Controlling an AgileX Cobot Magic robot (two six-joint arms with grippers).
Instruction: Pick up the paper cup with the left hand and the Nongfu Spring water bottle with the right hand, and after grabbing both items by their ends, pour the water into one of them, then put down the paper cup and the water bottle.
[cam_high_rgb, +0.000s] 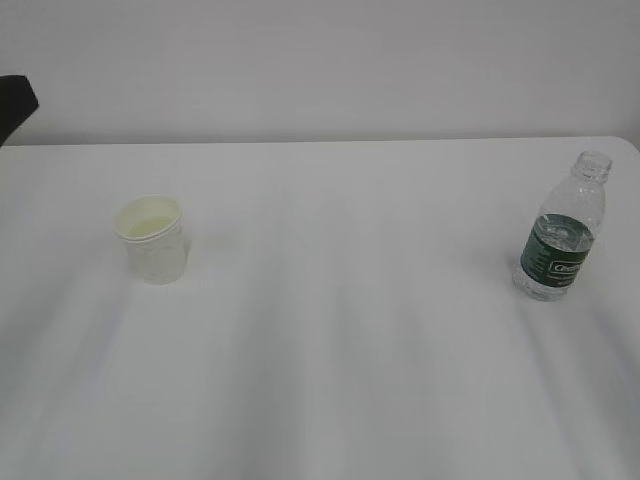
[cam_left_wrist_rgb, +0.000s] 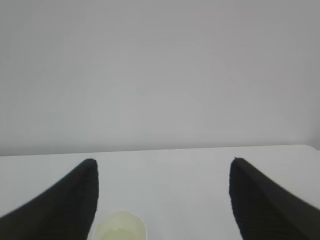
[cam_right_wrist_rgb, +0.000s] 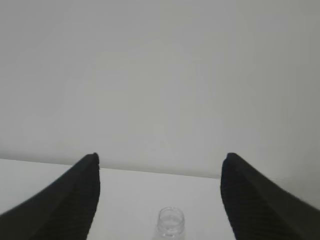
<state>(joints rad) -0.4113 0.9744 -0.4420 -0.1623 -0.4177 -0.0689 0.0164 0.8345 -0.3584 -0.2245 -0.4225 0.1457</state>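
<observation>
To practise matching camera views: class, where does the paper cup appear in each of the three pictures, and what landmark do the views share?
Exterior view: paper cup stands upright left of centre on the table, far from the bottle.
Left wrist view: only its rim shows at the bottom edge, nearer one black finger of the open left gripper.
Right wrist view: not in it.
Shared landmark: the table's far edge against the pale wall.

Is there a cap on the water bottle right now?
No, the water bottle stands on the table with its narrow neck open and no cap on it.
</observation>
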